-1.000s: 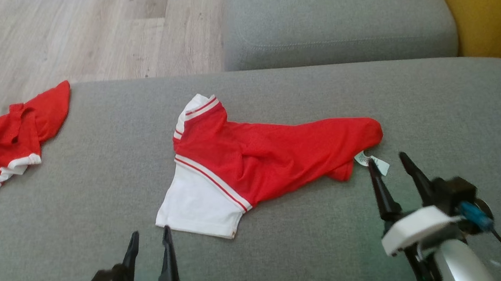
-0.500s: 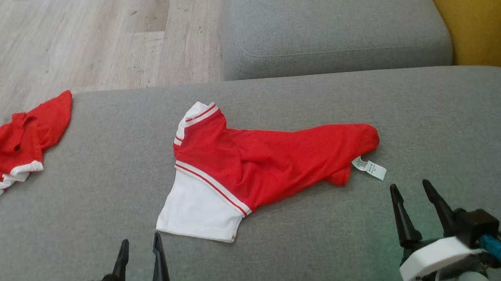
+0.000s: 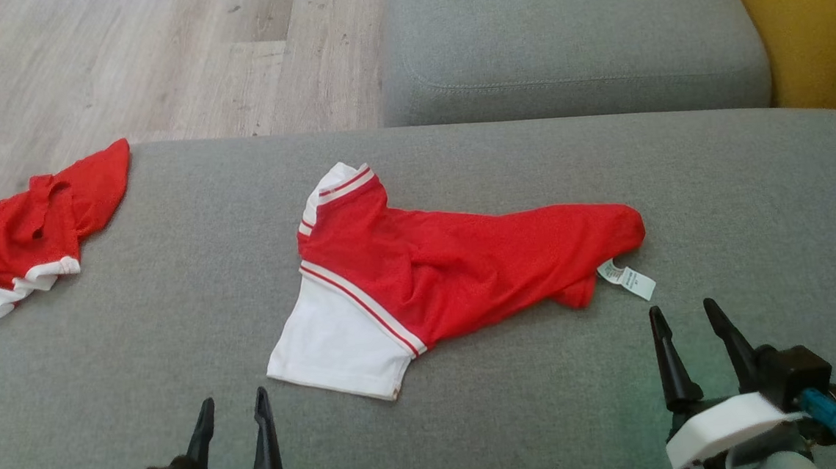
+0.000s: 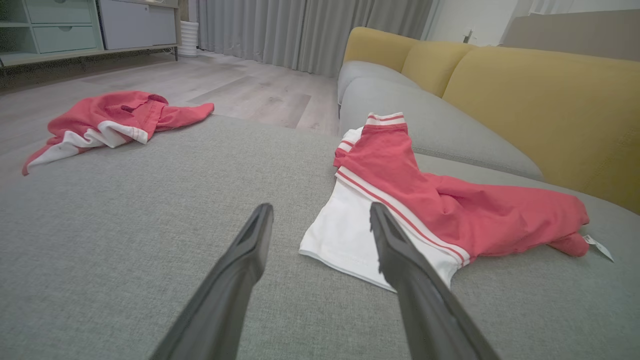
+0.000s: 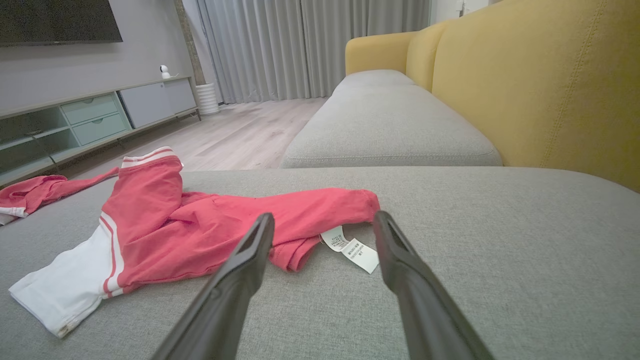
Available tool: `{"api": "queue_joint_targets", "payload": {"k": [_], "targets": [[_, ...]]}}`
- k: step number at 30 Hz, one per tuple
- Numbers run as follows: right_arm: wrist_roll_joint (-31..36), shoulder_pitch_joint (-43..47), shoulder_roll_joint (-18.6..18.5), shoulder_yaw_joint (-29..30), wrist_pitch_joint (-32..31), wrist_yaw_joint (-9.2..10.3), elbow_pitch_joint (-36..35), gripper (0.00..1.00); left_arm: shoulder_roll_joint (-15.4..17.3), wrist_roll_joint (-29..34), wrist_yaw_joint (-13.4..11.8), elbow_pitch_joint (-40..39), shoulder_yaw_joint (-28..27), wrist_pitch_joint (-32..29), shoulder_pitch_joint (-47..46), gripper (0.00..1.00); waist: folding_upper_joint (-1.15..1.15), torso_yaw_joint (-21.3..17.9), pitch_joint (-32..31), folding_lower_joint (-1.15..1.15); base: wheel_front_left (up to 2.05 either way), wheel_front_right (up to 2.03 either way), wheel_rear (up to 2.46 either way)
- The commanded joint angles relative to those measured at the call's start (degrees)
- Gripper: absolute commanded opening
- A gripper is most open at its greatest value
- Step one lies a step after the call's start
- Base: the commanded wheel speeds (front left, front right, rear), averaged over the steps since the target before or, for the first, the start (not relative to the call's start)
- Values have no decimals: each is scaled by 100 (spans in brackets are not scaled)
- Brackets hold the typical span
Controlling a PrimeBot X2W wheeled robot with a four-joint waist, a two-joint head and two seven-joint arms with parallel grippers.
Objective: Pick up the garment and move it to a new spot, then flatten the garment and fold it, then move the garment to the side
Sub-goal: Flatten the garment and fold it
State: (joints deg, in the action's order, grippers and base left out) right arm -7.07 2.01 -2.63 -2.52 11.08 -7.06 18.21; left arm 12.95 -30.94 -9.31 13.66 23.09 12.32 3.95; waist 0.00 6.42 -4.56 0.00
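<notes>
A red and white garment point(image 3: 435, 274) lies crumpled in the middle of the grey sofa seat point(image 3: 530, 160), its white care label point(image 3: 627, 280) sticking out at its right end. My left gripper point(image 3: 231, 402) stands open near the seat's front, just short of the garment's white end point(image 4: 345, 235). My right gripper point(image 3: 682, 310) is open too, a little before the label point(image 5: 350, 247), with nothing between its fingers. The garment point(image 5: 200, 230) and the left gripper point(image 4: 320, 212) are apart, as are the garment and the right gripper point(image 5: 324, 217).
A second red and white garment point(image 3: 28, 236) lies bunched at the seat's far left edge, over the wooden floor point(image 3: 119, 57). Another grey seat cushion point(image 3: 565, 25) lies beyond, with the yellow backrest point(image 3: 815, 15) on the right.
My right gripper has drawn back from the care label toward the seat's front and stays open. The left gripper has pulled back slightly. The camera has shifted a little.
</notes>
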Motion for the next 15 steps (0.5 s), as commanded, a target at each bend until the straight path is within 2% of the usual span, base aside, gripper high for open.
{"api": "queue_joint_targets", "payload": {"k": [1, 9, 15], "targets": [[-29, -180, -25, -147, 7, -43, -167, 100, 96, -40, -38, -204, -172, 9, -278, 100, 0, 1, 26, 0, 0, 0, 0], [-31, -259, -25, -200, -26, -43, -177, 100, 208, 8, 54, 73, -56, -330, -677, 100, 0, -36, 224, 0, 0, 0, 0], [-15, -398, -25, -293, -70, -43, -181, 100, 157, -72, 233, 778, 101, -960, -1384, 100, 0, -160, 469, 0, 0, 0, 0]]}}
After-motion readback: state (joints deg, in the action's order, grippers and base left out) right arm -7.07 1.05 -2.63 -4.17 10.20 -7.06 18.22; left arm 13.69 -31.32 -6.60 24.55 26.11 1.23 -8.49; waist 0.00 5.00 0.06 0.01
